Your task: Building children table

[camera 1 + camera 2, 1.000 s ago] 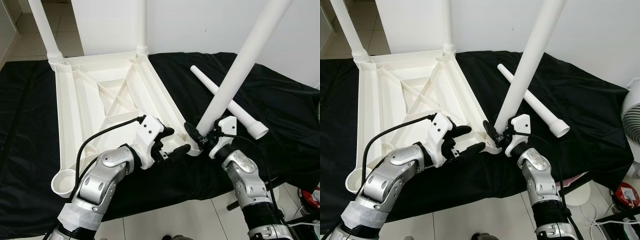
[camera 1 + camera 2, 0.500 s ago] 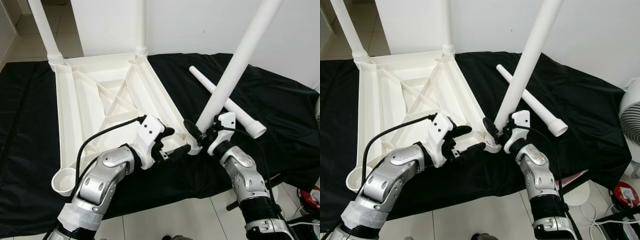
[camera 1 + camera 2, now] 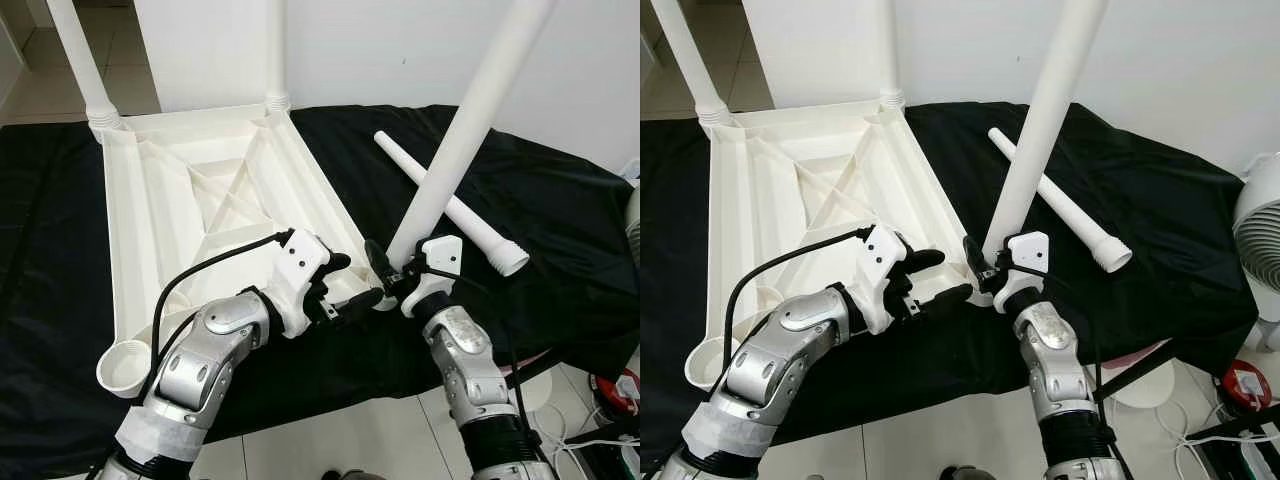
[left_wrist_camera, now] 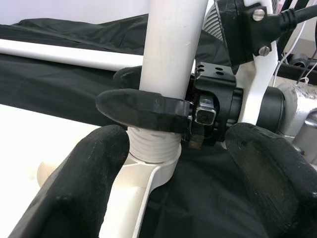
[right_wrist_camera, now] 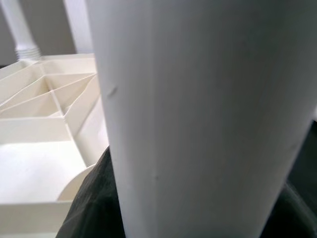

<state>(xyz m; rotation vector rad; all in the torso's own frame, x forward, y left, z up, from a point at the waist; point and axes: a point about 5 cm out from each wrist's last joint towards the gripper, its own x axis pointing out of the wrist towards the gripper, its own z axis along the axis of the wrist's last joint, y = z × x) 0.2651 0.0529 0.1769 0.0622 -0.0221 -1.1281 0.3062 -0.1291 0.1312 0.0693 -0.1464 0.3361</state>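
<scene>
While right end effector clamps leg, left end effector gapes.

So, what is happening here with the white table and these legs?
The robot is putting together a small white table that lies upside down on a black cloth. Its right gripper is shut around the lower end of a leg, which stands tilted in the near right corner socket. The left gripper is open beside that same corner. Two far legs already stand in their sockets. A spare leg lies on the cloth, and the near left socket has no leg yet.
</scene>
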